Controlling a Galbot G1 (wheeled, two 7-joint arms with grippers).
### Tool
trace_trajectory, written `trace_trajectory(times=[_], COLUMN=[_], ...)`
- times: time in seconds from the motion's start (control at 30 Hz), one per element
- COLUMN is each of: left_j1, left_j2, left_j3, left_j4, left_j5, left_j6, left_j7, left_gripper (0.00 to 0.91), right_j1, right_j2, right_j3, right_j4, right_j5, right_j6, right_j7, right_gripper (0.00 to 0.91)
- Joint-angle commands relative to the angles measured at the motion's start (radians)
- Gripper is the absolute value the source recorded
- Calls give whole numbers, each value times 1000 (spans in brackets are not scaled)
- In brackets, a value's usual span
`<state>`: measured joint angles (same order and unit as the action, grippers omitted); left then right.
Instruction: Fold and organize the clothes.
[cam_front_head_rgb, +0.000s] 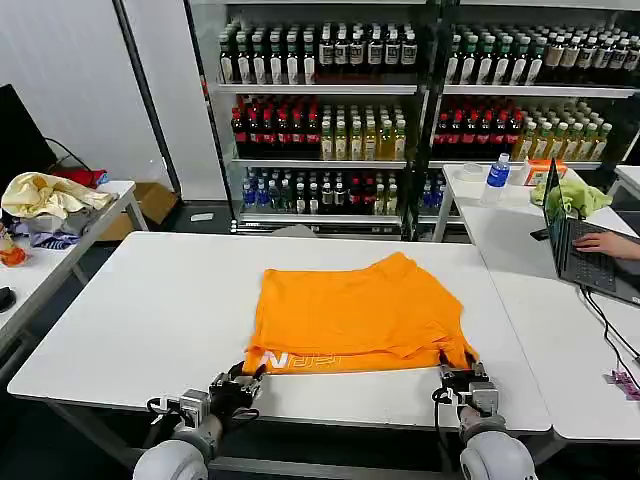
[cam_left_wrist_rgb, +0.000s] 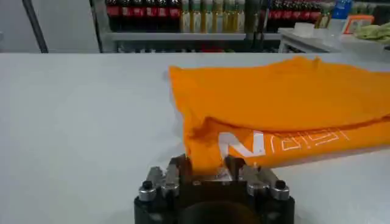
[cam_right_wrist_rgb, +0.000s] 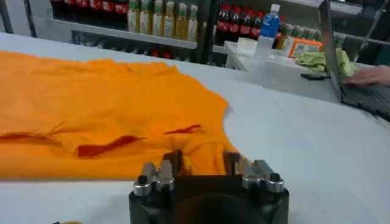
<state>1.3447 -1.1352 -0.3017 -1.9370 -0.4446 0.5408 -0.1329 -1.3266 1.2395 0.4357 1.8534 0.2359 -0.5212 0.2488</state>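
Head view puts the left gripper at the T-shirt's near-left corner and the right gripper at its near-right corner, each with jaws closed on the fabric edge and apparently touching it. From either gripper the orange shirt spreads toward twelve o'clock on the white table, long axis running nine to three. Neither arm is nearer.

The white lettering on the orange T-shirt is partly folded under at the bench's near edge, so only an "N" reads clearly. The left hand and right hand have fingertips visible against the fabric. The shirt runs past the wrist views' edges.
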Motion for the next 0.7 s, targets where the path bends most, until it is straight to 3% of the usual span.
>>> trace_trajectory(times=[0.03, 0.3, 0.7], left_j1=[11, 53, 236], left_j2=[1, 12, 69], left_j3=[0, -25, -137], left_j4=[1, -36, -200], left_j5=[3, 4, -2], left_j6=[4, 5, -5], left_j7=[3, 6, 6], left_gripper=[60, 50, 40], right_j1=[-27, -98, -330], right_j2=[6, 10, 22], right_j3=[-12, -19, 10], right_j4=[-1, 111, 316], right_j5=[-9, -30, -96], right_j6=[43, 38, 38], right_j7=[-18, -16, -24], right_gripper=[0, 0, 0])
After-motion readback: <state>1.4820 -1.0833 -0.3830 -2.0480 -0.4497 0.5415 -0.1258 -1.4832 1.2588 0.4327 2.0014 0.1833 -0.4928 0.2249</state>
